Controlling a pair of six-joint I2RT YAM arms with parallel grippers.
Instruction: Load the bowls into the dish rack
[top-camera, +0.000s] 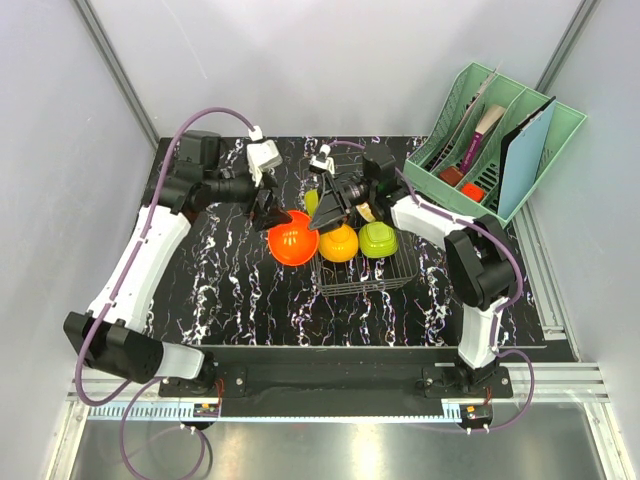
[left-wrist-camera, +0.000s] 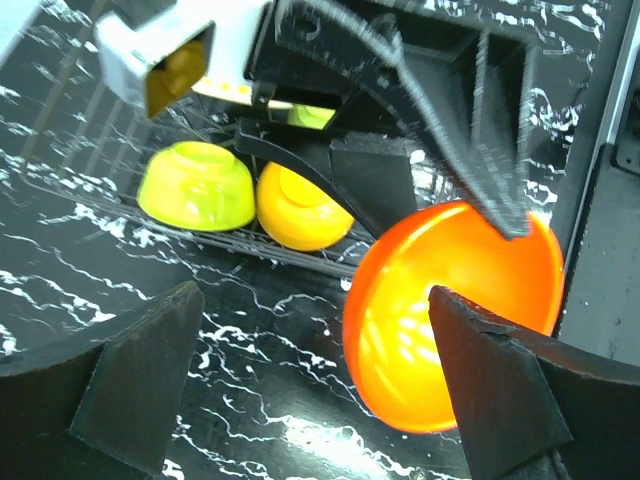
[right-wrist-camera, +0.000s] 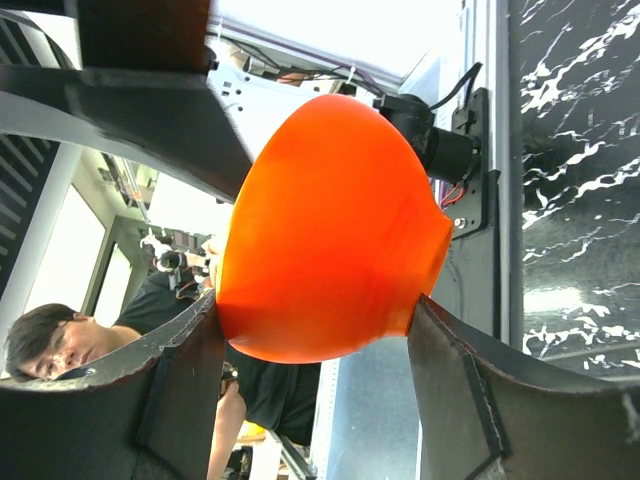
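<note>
An orange bowl (top-camera: 292, 244) hangs tilted above the marble table, just left of the dark wire dish rack (top-camera: 352, 284). My right gripper (top-camera: 328, 212) is shut on it; in the right wrist view the orange bowl (right-wrist-camera: 330, 220) sits between both fingers. My left gripper (top-camera: 267, 212) is open at the bowl's left side. In the left wrist view one finger (left-wrist-camera: 500, 400) lies in front of the orange bowl's (left-wrist-camera: 440, 290) open mouth, the other stands well apart. A yellow bowl (top-camera: 339, 243) and a green bowl (top-camera: 378, 240) lie upside down in the rack.
A mint-green slotted file organiser (top-camera: 520, 180) with folders and small items stands at the back right. The black marble mat (top-camera: 220, 290) covers the table. The rack's wire wall (left-wrist-camera: 120, 190) also shows in the left wrist view, with the two bowls behind it.
</note>
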